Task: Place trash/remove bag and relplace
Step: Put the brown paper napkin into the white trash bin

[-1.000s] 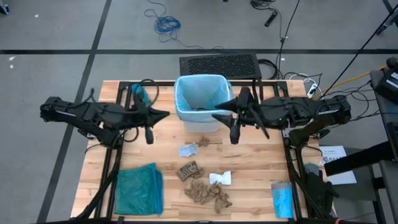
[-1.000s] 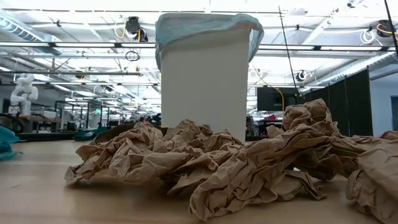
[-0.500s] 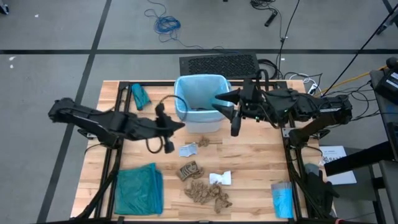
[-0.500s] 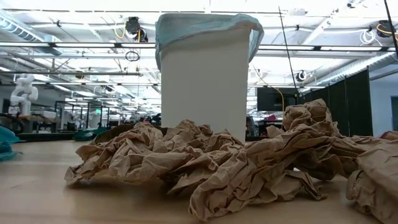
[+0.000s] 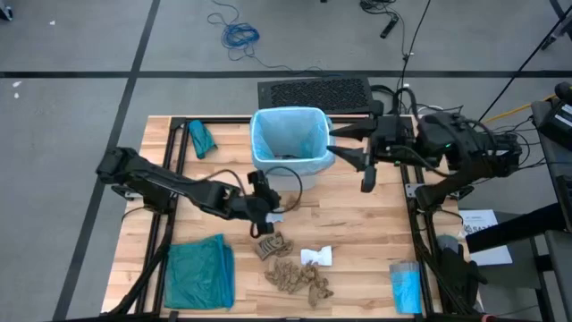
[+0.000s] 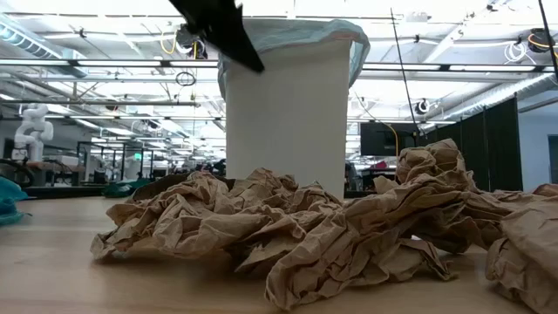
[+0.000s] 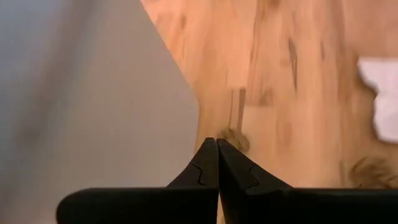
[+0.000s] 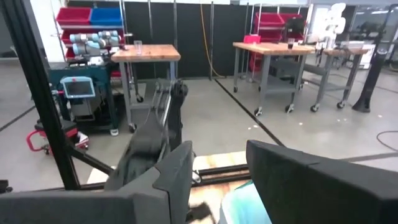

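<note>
Looking down from the high camera, I see the pale blue bag (image 5: 288,134) lining the white bin (image 5: 295,174), its edge folded over the rim; the bin stands upright at the far middle of the table (image 5: 357,241). The low camera shows the same liner draped over the bin's top.

The trash lies on the table in front of the bin: a heap of brown crumpled paper scraps (image 5: 299,279) near the front edge, a whitish wrapper (image 5: 317,257) just beside it, another brown crumpled piece (image 5: 273,245) between the heap and the bin, and a small pale scrap (image 5: 271,216) close to the bin's front. I cannot pick out a bottle with any certainty from this height.

My left hand (image 5: 265,204) sits low over the table just in front of the bin, near the pale scrap. Its wrist camera shows the two dark fingers (image 7: 205,168) pressed together with nothing between them, wood grain and the bin wall beyond.

My right hand (image 5: 350,150) hangs beside the bin's right rim, fingers partly apart and holding nothing I can see.

Further out, a teal-green bag (image 5: 200,273) lies at the front left, a small teal bundle (image 5: 200,139) at the far left, and a folded blue packet (image 5: 406,286) at the front right.
</note>
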Available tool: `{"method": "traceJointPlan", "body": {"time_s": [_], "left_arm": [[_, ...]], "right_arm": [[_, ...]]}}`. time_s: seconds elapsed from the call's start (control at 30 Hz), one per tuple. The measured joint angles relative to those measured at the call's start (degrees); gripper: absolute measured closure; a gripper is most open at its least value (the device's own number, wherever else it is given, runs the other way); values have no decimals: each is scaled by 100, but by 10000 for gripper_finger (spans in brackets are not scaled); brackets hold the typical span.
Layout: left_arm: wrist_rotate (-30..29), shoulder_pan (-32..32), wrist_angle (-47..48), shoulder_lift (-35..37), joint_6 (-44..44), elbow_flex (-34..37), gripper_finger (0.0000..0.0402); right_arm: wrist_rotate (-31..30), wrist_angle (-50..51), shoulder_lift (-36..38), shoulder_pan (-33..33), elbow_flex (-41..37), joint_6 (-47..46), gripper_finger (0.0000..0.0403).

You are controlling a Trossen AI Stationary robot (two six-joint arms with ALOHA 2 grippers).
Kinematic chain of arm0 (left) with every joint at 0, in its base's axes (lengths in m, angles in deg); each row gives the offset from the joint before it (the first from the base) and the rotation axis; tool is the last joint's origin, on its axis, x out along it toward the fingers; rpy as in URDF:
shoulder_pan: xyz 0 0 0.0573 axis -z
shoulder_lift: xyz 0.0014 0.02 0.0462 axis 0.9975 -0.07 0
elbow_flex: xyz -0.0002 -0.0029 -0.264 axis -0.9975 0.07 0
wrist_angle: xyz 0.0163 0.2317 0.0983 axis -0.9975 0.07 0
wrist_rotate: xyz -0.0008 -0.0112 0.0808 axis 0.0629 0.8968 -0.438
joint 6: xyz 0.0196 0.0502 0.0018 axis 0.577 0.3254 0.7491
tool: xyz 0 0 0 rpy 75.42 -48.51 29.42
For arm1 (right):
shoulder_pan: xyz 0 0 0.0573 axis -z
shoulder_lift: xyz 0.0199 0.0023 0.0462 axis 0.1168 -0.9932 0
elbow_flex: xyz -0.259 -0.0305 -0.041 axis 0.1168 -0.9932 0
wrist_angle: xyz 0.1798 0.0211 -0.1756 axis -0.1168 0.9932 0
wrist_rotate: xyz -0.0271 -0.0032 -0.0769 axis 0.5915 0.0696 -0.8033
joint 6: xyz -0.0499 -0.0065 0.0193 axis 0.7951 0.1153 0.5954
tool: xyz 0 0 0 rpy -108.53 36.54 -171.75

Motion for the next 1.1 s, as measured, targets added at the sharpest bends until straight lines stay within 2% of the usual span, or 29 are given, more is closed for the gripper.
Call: {"method": "traceJointPlan", "body": {"time_s": [0.2,0.43,0.63,0.9,1.1], "left_arm": [[0,-1,-100,-809,0,0,401],[0,-1,-454,-1675,0,-2,401],[2,-1,-910,-2318,0,-7,401],[-162,3,-1568,-2836,2,-26,401],[-222,1,-1696,-2857,1,-22,401]], "right_arm": [[-17,-143,37,2,0,15,259],[-9,697,34,-69,0,-1008,259],[9,1227,30,-388,0,-1272,259],[8,911,19,-711,0,-1053,259],[-2,34,8,-730,0,-1259,259]]}}
